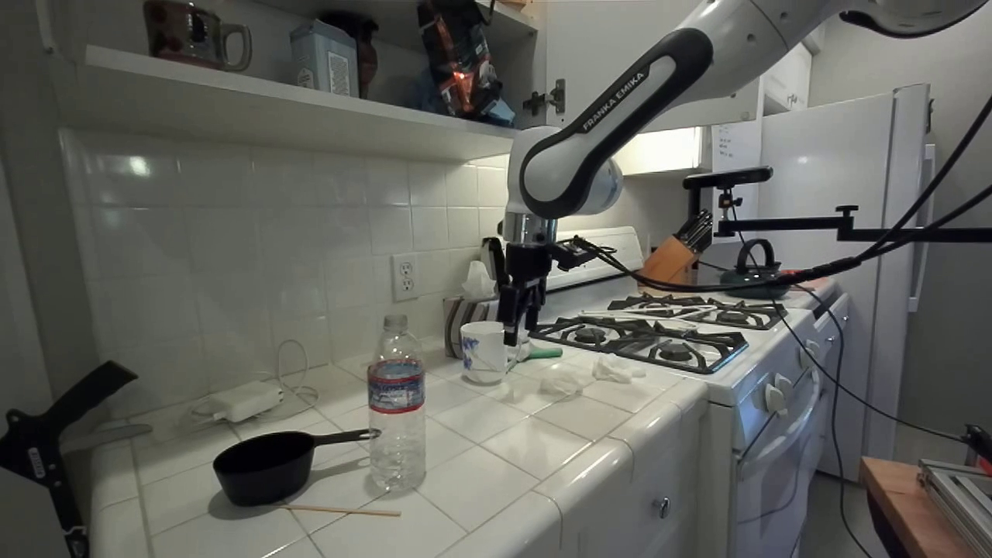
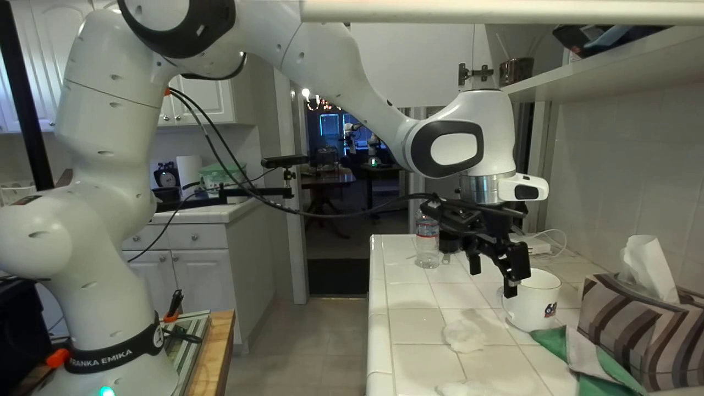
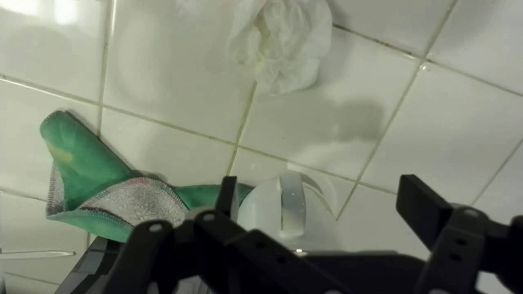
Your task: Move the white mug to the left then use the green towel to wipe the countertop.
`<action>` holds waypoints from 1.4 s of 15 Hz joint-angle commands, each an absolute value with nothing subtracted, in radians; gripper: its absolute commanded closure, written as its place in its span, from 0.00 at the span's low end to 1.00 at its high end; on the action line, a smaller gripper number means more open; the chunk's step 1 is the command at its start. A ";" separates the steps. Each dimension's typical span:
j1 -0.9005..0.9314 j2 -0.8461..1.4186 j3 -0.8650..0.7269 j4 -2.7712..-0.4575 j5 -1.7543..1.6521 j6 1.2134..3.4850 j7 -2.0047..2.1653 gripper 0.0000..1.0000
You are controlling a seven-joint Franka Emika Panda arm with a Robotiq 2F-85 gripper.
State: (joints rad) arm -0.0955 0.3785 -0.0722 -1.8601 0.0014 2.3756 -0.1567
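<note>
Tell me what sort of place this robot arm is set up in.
Most likely a home kitchen. An exterior view shows a white gas stove with black grates, a long countertop of glossy white square tiles beside it, and a slanted wooden knife block with black-handled knives.

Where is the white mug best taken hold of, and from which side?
Probably by the handle, coming from above: the white mug stands upright, the handle sticks out toward the front edge of the countertop, and in the wrist view its narrow strap shows between the open jaws.
</note>
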 commanded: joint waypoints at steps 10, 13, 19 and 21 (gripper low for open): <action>-0.149 0.458 -0.027 -1.776 0.038 2.390 -0.252 0.41; -0.150 0.465 -0.022 -1.772 0.038 2.393 -0.254 0.62; -0.148 0.471 -0.026 -1.760 0.027 2.410 -0.245 0.78; -0.148 0.473 -0.027 -1.753 0.024 2.413 -0.242 0.75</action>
State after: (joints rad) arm -0.1378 0.4501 -0.0373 -1.7881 0.0097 2.4008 -0.2314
